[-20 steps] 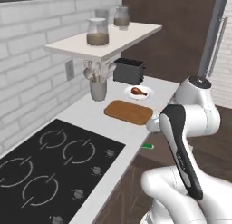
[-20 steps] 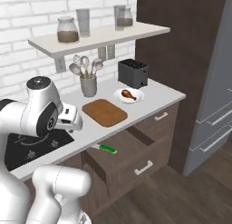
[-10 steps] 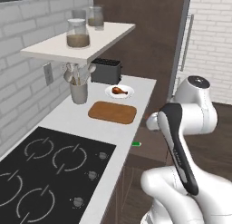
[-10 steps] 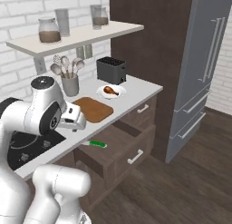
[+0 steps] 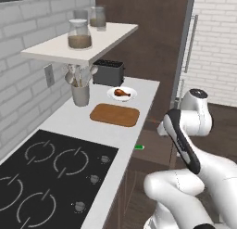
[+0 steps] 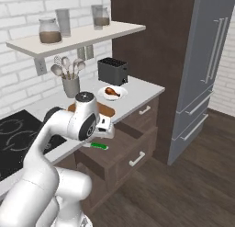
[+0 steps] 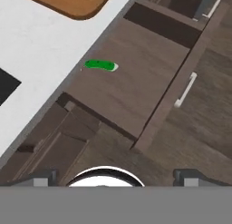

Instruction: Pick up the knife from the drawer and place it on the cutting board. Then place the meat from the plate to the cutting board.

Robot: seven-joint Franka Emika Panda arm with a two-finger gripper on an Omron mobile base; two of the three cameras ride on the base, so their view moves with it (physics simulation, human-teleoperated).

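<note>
Looking from the left base camera you see the meat [image 5: 121, 92] on the plate [image 5: 131, 97] behind the cutting board [image 5: 115, 115]; from the right, the knife [image 6: 99, 145] lies in the open drawer [image 6: 124, 150]; your hand camera shows the gripper [image 7: 116, 177] spread wide above it.

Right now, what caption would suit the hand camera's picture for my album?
Looking down into the open drawer, where the green-handled knife lies beside the counter edge.

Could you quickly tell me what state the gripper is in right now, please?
Gripper: open and empty, above the pulled-out drawer, with the knife lying inside, untouched.
</note>
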